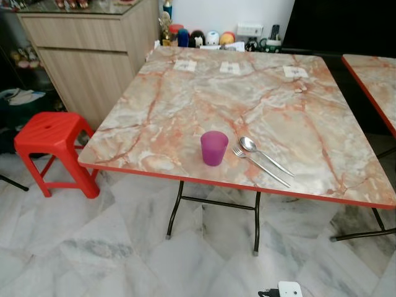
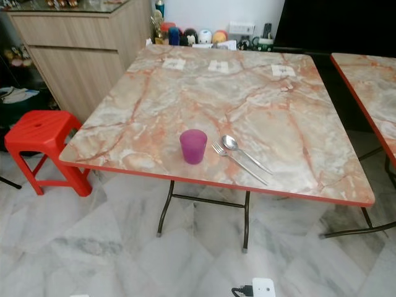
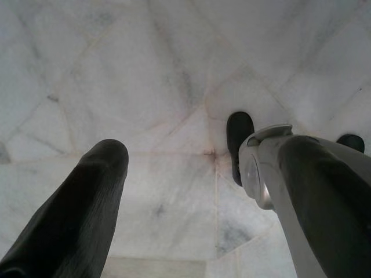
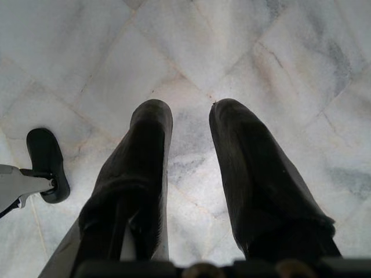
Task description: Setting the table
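1. Marble floor (image 3: 145, 87) lies right under your left gripper (image 3: 197, 174), which hangs idle with fingers spread and empty.
2. Your right gripper (image 4: 191, 150) hangs likewise, fingers slightly parted, nothing held.
3. Ahead and above both grippers, on the table (image 1: 185, 105) near its front edge, stands the purple cup (image 1: 214, 148).
4. Just beside it, toward your right arm, lie the fork (image 1: 260, 166) and spoon (image 1: 265, 154), handles angled off rightward.

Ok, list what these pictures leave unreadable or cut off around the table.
- Three white labels at the marble table's far side: print too small to read, eye views.
- Second table: cut off by the right edge.
- White device on the floor: cut off by the bottom edge.
- Purple cup: contents hidden by the viewing angle.
- Trinkets by the wall: too small to identify.
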Tool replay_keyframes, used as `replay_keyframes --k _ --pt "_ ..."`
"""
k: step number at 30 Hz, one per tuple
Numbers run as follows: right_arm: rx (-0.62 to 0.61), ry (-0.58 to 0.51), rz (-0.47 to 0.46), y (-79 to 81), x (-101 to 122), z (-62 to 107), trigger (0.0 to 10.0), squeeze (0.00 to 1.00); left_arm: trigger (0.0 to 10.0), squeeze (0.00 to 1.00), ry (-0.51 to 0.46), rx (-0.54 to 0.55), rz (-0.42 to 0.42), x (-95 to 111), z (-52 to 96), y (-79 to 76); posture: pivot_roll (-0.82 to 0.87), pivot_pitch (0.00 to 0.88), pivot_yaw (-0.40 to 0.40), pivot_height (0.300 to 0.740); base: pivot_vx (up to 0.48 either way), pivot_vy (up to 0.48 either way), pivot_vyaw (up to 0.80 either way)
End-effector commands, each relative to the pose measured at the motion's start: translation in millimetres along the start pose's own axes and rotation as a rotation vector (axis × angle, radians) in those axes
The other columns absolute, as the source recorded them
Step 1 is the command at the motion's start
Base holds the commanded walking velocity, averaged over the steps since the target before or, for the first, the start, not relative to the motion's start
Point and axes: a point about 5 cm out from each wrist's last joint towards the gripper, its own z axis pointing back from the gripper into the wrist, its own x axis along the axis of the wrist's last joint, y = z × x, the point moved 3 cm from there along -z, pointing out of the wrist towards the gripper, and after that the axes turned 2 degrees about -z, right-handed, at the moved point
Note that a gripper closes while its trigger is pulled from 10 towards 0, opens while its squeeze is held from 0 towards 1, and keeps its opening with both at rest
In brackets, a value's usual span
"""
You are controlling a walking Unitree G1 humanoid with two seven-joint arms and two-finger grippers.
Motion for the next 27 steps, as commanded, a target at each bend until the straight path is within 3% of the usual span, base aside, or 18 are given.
replay_keyframes --k 1,7,13,20,27 --pt "-0.005 0.015 -0.009 -2.0 -6.6 1.3 10.0 0.0 10.0 0.0 0.035 0.0 -0.017 -10.3 1.9 0.3 0.03 0.092 -0.007 0.74 0.262 0.0 0.0" --pt "0.004 0.01 0.019 -2.0 -5.4 1.2 10.0 0.0 10.0 0.0 0.035 0.0 -0.018 -10.3 1.9 0.2 0.03 0.092 -0.007 0.74 0.261 0.0 0.0" --pt "0.006 0.007 0.021 -2.2 -4.9 1.2 10.0 0.0 10.0 0.0 0.032 -0.003 -0.014 -9.9 1.8 -1.3 0.03 0.093 -0.01 0.74 0.045 0.0 0.72" --pt "0.011 0.007 0.021 -1.8 -4.8 1.1 10.0 0.0 10.0 0.0 0.03 -0.003 -0.012 -9.5 1.7 -1.8 0.03 0.093 -0.009 0.74 0.28 0.0 0.0" --pt "0.013 -0.006 0.009 -1.6 -3.8 1.3 10.0 0.0 10.0 0.0 0.029 -0.006 -0.016 -9.4 1.6 -2.7 0.03 0.094 -0.01 0.74 0.0 0.0 0.0"
